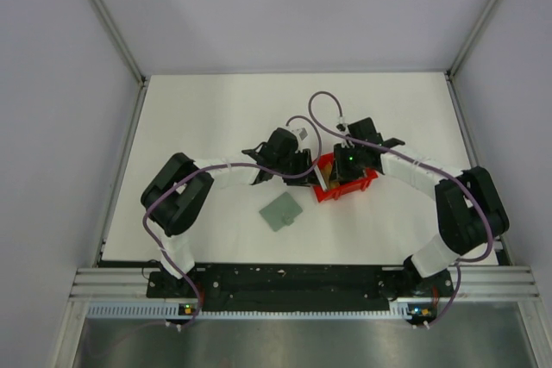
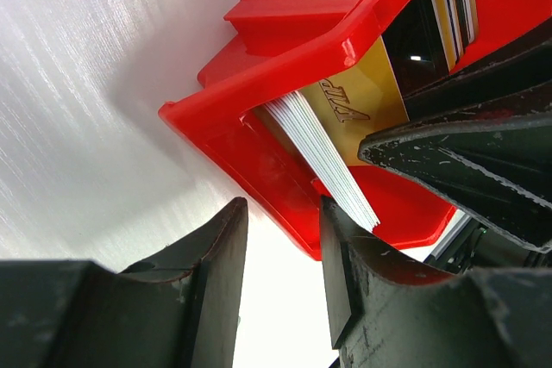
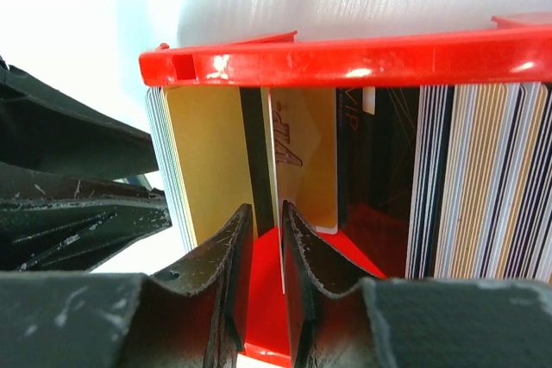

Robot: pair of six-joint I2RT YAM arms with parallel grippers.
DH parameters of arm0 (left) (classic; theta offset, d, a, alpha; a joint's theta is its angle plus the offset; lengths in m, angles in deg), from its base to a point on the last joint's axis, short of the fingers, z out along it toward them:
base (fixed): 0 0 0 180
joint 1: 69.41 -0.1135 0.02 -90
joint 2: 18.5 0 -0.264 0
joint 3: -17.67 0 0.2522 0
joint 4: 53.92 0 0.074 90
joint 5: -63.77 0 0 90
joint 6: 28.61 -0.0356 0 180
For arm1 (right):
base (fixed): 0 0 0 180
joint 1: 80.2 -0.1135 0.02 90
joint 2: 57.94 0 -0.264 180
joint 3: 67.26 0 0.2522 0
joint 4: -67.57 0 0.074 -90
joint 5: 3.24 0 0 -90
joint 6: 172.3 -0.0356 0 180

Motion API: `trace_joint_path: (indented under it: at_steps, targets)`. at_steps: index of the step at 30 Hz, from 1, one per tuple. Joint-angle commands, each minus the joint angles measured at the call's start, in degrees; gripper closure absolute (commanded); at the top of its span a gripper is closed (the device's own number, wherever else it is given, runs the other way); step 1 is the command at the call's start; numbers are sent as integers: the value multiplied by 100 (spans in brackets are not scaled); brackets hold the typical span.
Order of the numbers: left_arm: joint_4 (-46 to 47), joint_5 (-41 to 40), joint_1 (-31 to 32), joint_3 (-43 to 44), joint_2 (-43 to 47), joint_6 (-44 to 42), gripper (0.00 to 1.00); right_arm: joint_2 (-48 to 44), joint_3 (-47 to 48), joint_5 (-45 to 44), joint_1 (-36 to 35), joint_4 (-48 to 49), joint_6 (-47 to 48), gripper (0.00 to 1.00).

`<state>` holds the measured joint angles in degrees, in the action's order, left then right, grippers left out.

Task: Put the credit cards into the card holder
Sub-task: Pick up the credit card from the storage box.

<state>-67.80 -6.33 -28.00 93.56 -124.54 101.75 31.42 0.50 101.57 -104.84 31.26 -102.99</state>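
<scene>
Several credit cards stand on edge in a red plastic bin. In the right wrist view a tan VIP card stands among dark and striped cards. My right gripper reaches into the bin. Its jaws stand narrowly apart with the thin edge of the tan card between them, against the right finger. My left gripper is open and empty at the bin's corner, beside a stack of whitish card edges. The grey-green card holder lies closed on the table, in front of the left gripper.
Both arms meet over the red bin in mid-table, the right gripper close to the left one. The other arm's dark fingers crowd the bin. White walls with metal posts enclose the white table.
</scene>
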Motion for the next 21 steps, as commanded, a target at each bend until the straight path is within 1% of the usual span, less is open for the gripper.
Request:
trace_joint_path:
  at_steps: [1,4,6,11,12,13,15,17,21]
  targets:
    - [232,40,25,150,13,-46,57,186,392,-31,-58,40,126,80]
    - [214,40,34,142,22,-63,57,301,471,-13,-102,75,144,81]
    - [188,40,25,133,39,-54,57,327,506,-66,-119,75,135,84]
    - [188,-48,25,63,118,-81,57,126,542,-223,-120,75,214,89]
    - [188,-65,34,45,136,-81,57,99,542,-267,-128,66,223,90]
    - [188,-83,25,19,145,-81,57,82,550,-285,-120,66,240,99]
    - [232,-101,25,-25,189,-81,57,46,559,-320,-120,57,249,100]
    - [258,-153,34,-86,268,-81,54,-15,551,-382,-120,40,249,100]
    - [346,-399,25,-306,575,-107,43,-331,533,-487,-111,31,214,100]
